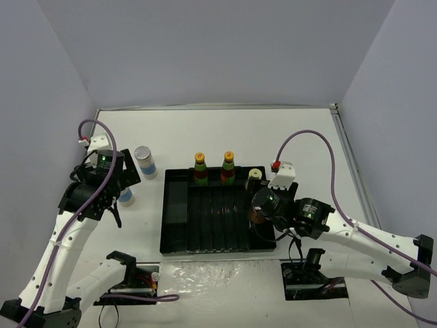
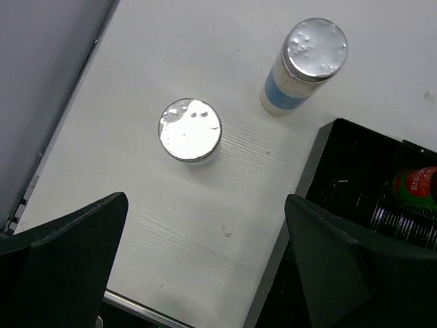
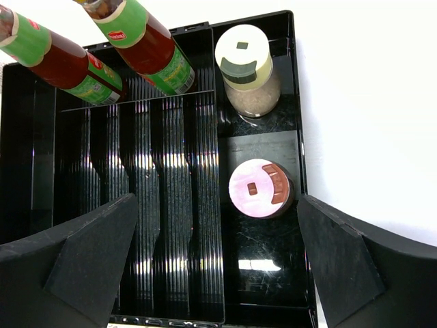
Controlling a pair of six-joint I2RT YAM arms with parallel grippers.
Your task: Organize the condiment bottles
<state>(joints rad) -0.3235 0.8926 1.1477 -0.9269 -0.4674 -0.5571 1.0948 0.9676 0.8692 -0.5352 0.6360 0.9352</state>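
Right wrist view: black divided plastic tray (image 3: 171, 205) holds two green-necked red sauce bottles (image 3: 147, 44), label print unreadable; one yellow-green-capped jar (image 3: 243, 58); one pink-capped jar (image 3: 260, 189), below the right pincer (image 3: 217, 225), jaws spread. Left wrist view: two silver-lidded shakers (image 2: 306, 65), one showing a blue band, upright on the white worktop (image 2: 205, 55) beside the tray; left pincer (image 2: 205, 212) spread, empty.

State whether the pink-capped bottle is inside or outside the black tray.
Inside. The pink-capped bottle stands in the right-hand compartment of the black tray.
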